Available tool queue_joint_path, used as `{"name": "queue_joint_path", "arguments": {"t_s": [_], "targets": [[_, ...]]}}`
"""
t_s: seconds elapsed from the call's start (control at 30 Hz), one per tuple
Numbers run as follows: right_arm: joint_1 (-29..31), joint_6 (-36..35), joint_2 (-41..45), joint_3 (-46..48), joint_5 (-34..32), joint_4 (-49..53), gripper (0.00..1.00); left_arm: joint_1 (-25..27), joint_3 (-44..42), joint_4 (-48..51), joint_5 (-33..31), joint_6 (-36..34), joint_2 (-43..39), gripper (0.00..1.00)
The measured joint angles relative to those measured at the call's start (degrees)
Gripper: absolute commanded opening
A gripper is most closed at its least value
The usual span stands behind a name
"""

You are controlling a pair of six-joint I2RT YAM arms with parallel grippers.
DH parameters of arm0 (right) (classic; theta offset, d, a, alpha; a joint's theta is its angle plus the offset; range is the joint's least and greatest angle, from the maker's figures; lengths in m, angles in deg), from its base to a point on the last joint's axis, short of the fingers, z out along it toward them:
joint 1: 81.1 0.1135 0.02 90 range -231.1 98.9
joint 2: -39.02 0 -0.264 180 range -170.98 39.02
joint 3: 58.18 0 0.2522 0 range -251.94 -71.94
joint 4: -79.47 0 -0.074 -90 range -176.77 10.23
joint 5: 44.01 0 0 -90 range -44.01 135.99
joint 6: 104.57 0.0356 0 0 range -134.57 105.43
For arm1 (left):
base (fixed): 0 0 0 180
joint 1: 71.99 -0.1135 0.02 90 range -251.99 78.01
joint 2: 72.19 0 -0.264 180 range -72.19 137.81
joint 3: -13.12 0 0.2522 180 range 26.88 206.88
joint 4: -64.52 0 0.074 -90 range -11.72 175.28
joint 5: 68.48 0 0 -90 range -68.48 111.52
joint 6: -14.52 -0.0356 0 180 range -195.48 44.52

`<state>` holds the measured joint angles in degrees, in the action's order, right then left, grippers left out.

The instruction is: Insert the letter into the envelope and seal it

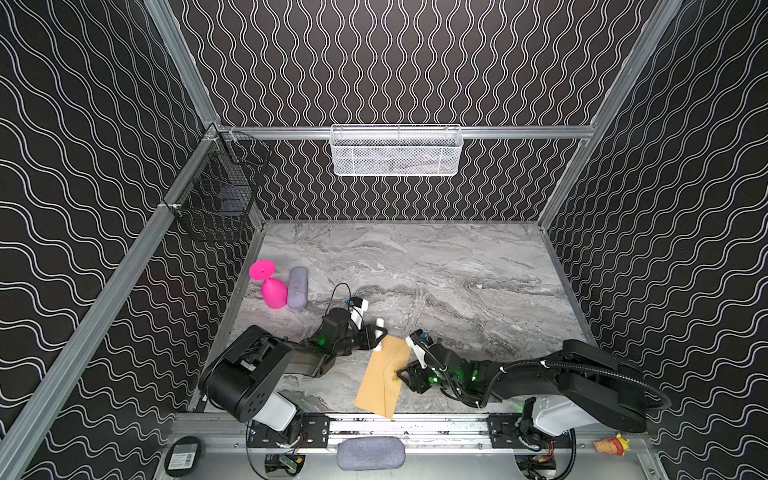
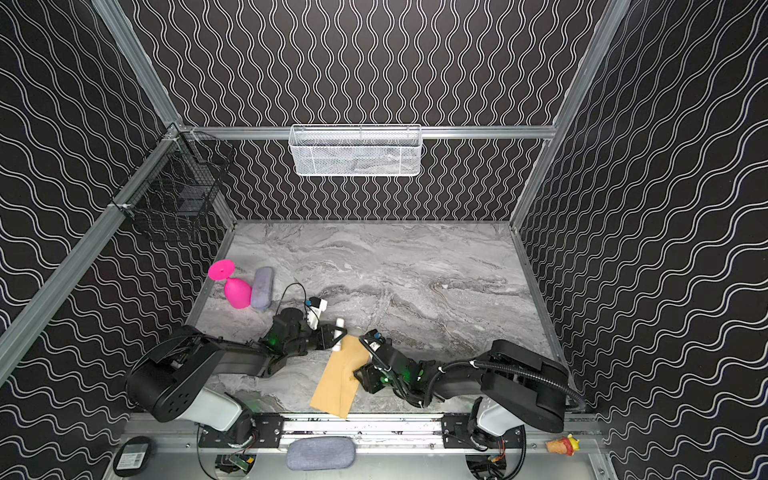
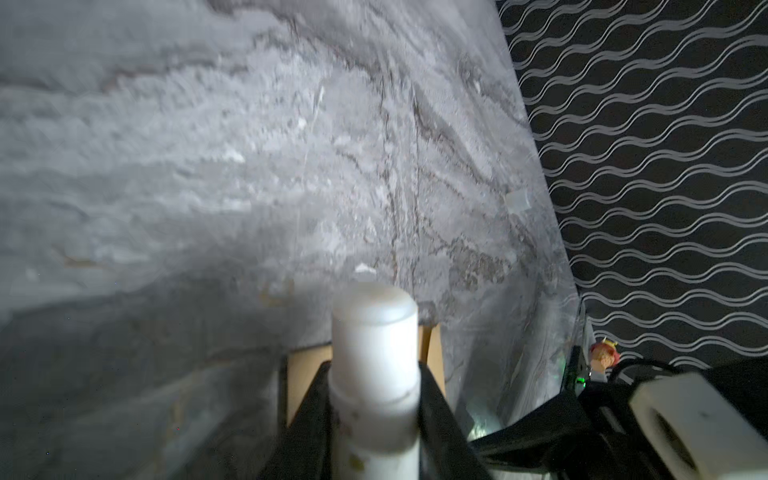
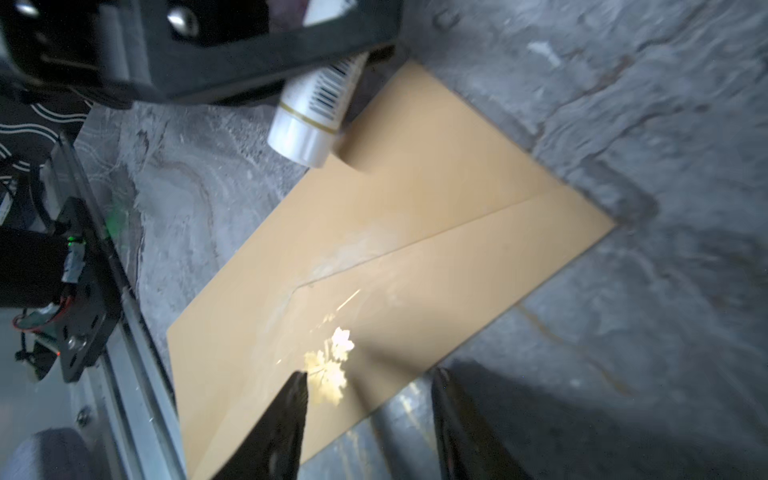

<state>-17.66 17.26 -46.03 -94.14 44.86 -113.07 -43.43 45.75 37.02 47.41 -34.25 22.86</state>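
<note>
The envelope point(image 1: 384, 378) point(image 2: 338, 382) point(image 4: 415, 232) lies flat on the marble near the front rail, flap folded down, with a gold leaf sticker point(image 4: 328, 370) on it. My left gripper point(image 1: 379, 334) point(image 3: 374, 374) is shut on a white tube point(image 3: 374, 332) point(image 4: 316, 108) with a barcode. The tube's lower end rests at the envelope's far corner. My right gripper point(image 1: 401, 372) point(image 4: 370, 374) stands open low over the envelope's right edge. One finger is beside the sticker and the other is over bare marble. The letter is out of view.
A pink goblet point(image 1: 272, 286) on its side and a grey case point(image 1: 297, 287) sit at the left. A white mesh basket point(image 1: 396, 151) hangs on the back wall and a black wire basket point(image 1: 220, 195) on the left wall. A grey pad point(image 1: 371, 453) lies on the front rail.
</note>
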Motion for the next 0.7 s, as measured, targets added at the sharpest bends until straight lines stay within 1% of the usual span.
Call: {"name": "queue_joint_path", "arguments": {"t_s": [0.07, 0.17, 0.23, 0.27, 0.37, 0.4, 0.5, 0.57, 0.7], "targets": [[-0.81, -1.88, -0.33, -0.79, 0.13, 0.37, 0.48, -1.22, 2.01, 3.26, 0.17, -1.55, -3.72, 0.00], [-0.92, -5.95, 1.46, -0.68, -0.04, 1.07, 0.40, -0.72, 2.27, 6.32, 0.04, -3.93, -10.10, 0.00], [-0.92, -8.92, 2.95, 1.33, -0.68, -1.46, 0.30, 0.07, 0.55, 9.14, -0.17, -4.02, -13.51, 0.00], [-0.92, -11.02, 3.06, 2.69, -0.98, -3.65, 0.25, 1.25, -0.11, 12.37, -1.07, -4.07, -15.69, 0.00], [-0.81, -18.23, 2.78, 5.70, -1.64, -9.38, 0.16, 7.30, -0.55, 20.22, -2.86, -5.11, -22.80, 0.00], [-0.57, -21.03, 2.27, 6.32, -1.90, -12.31, 0.15, 9.16, -0.66, 21.75, -3.50, -5.42, -24.20, 0.00], [-0.13, -27.32, -1.92, 7.80, -2.01, -21.90, 0.10, 11.76, -1.22, 26.73, -5.92, -5.79, -24.70, 0.00], [0.00, -30.86, -5.62, 8.98, -1.99, -28.46, 0.07, 12.74, -1.22, 30.45, -6.91, -6.51, -24.50, 0.00], [0.48, -35.65, -14.51, 10.45, -1.03, -43.25, 0.03, 13.44, -2.99, 33.03, -8.79, -6.93, -24.85, 0.00]]}}
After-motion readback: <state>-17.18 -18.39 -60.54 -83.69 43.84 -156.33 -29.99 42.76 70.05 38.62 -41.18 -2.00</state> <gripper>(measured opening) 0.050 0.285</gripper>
